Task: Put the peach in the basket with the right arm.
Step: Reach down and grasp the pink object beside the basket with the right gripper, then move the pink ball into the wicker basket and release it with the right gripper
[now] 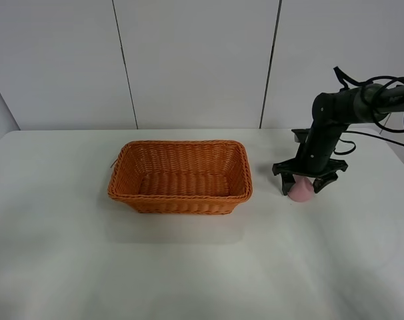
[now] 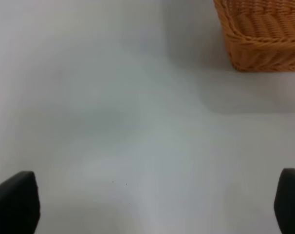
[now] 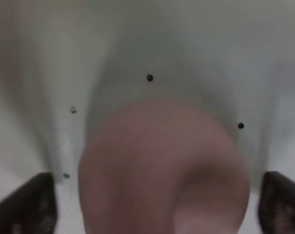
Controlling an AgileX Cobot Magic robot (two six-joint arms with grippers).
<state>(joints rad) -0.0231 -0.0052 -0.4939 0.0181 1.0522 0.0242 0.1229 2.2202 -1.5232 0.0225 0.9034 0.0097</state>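
The pale pink peach (image 1: 301,191) rests on the white table to the right of the orange-brown wicker basket (image 1: 181,176). My right gripper (image 1: 307,184) hangs directly over it, closing, with one black finger on each side of the fruit. In the right wrist view the peach (image 3: 162,170) fills the lower middle, and the fingertips (image 3: 26,204) stand apart from it at both edges. The basket holds nothing. My left gripper (image 2: 152,204) is open over bare table, with a corner of the basket (image 2: 264,34) ahead of it; it is out of the exterior high view.
The white table (image 1: 189,267) ends at a pale panelled wall behind the basket. The right arm (image 1: 342,113), black with cables, reaches in from the right edge. A few small dark specks (image 3: 149,77) mark the tabletop near the peach.
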